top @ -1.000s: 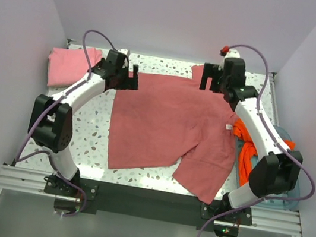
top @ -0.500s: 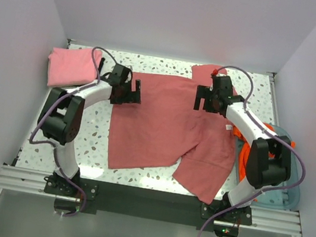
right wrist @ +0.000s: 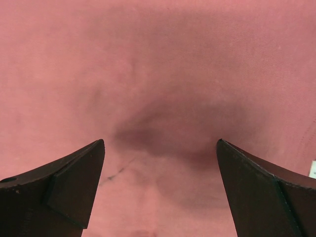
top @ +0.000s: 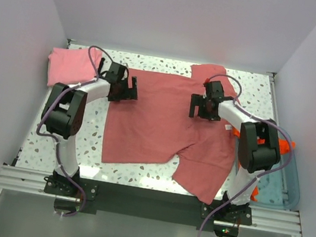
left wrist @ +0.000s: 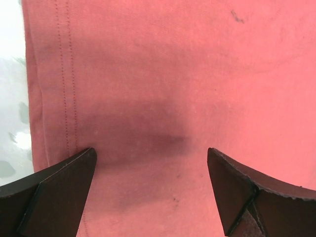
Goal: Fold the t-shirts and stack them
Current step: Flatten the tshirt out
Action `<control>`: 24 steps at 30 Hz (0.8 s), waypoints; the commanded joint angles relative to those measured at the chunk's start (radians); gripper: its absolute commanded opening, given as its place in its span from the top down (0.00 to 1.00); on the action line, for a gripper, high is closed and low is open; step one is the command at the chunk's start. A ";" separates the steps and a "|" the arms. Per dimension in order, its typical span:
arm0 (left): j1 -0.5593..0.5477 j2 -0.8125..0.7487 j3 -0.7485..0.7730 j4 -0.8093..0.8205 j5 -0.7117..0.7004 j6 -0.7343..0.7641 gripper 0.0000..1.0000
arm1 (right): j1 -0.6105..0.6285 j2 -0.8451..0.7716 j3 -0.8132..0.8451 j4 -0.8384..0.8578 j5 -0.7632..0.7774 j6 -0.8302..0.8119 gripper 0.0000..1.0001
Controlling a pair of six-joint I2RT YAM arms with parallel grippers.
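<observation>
One pink t-shirt [top: 70, 65] folded upper left; rose-red t-shirt [top: 156, 130] flat at centre, unfolded; orange t-shirt [top: 286, 146] bunched right. Left gripper [top: 127, 92] and right gripper [top: 198, 108] wide open, empty.

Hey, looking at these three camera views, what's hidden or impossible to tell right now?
- Orange t-shirt: in the top view the right arm covers most of it, and only scraps show.
- Pale blue tray: in the top view the same arm hides part of it, so its contents are unclear.
- Whether the left hand or right hand touches the rose-red t-shirt: from above the hands hide their fingertips, and the wrist views are too close.
- Right wrist view: cloth fills the frame, cutting off the shirt's edges.
</observation>
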 commanded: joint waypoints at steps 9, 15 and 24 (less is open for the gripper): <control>0.055 0.210 0.190 -0.103 -0.076 0.105 0.00 | 0.012 0.164 0.135 -0.002 -0.058 0.027 0.02; 0.087 0.305 0.327 -0.161 -0.126 0.139 0.00 | 0.031 0.238 0.241 -0.034 -0.080 0.035 0.02; 0.093 0.400 0.542 -0.184 -0.103 0.228 0.00 | 0.037 0.326 0.399 -0.090 -0.087 0.018 0.02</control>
